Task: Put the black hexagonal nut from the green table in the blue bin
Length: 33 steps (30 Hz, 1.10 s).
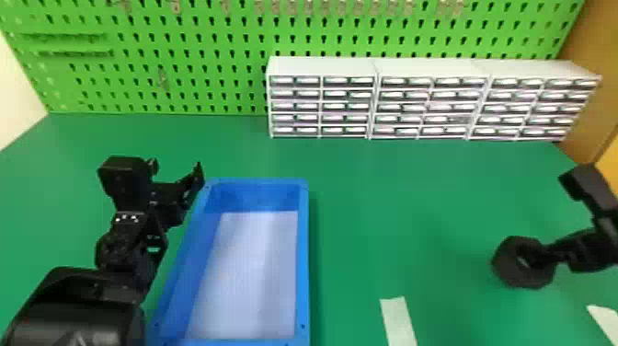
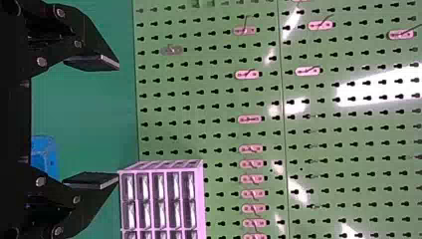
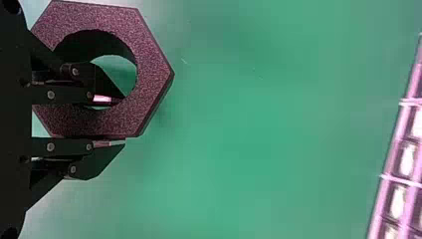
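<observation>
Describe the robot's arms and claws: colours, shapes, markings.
The left arm is black, with a broad rounded housing, angular joints and a few small white spots. The right arm is black too, with blocky segments. The left claw and right claw each have two black fingers on jointed links with round grey pins; the left's fingertips carry flat dark pads.

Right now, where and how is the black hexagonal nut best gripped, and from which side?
I'd pinch one wall of the black hexagonal nut, coming from the robot's right: one finger inside the hole, one against the outer flat. The wide round hole leaves finger room, and the flat should resist twisting. The right tool straddles it that way.
</observation>
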Each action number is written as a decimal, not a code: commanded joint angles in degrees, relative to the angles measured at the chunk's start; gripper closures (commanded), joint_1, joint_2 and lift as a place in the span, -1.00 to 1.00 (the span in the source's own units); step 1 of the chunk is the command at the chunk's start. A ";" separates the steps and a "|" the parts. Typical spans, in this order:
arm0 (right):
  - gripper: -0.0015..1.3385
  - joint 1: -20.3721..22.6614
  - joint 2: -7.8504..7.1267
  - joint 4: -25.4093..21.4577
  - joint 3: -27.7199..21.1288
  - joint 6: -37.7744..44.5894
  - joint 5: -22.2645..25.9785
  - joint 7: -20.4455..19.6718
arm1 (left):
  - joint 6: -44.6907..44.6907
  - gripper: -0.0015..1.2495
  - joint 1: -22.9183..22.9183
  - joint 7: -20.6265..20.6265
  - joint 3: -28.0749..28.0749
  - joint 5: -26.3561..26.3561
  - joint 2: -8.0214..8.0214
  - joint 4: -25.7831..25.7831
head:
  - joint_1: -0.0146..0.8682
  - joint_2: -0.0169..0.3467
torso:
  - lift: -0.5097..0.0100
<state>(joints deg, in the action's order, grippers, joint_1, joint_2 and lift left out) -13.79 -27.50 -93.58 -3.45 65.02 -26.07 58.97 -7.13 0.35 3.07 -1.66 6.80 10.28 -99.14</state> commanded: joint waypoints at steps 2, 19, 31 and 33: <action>0.55 -1.51 0.34 -2.49 -0.95 1.42 -0.65 0.00 | -0.07 -0.27 0.00 0.00 -0.01 0.06 0.00 0.00 | 0.59 -0.62 | 0.59; 0.54 -9.07 3.50 -6.26 6.52 3.36 -4.08 0.35 | 0.02 -0.27 0.18 0.00 -0.01 0.14 0.00 0.00 | 0.59 -0.62 | 0.59; 0.54 -12.93 7.11 -6.26 9.51 1.78 -2.85 -0.61 | -0.07 -0.27 0.09 0.00 -0.01 0.14 0.00 0.00 | 0.59 -0.62 | 0.59; 0.48 -13.28 7.81 -6.26 9.78 1.16 -2.59 -1.14 | 0.02 -0.27 0.09 0.00 -0.01 0.14 0.00 0.00 | 0.59 -0.62 | 0.59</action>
<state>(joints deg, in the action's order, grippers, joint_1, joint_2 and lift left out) -26.29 -21.23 -99.84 5.91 67.31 -29.29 58.49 -7.12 0.44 3.07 -1.71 6.94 10.28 -99.14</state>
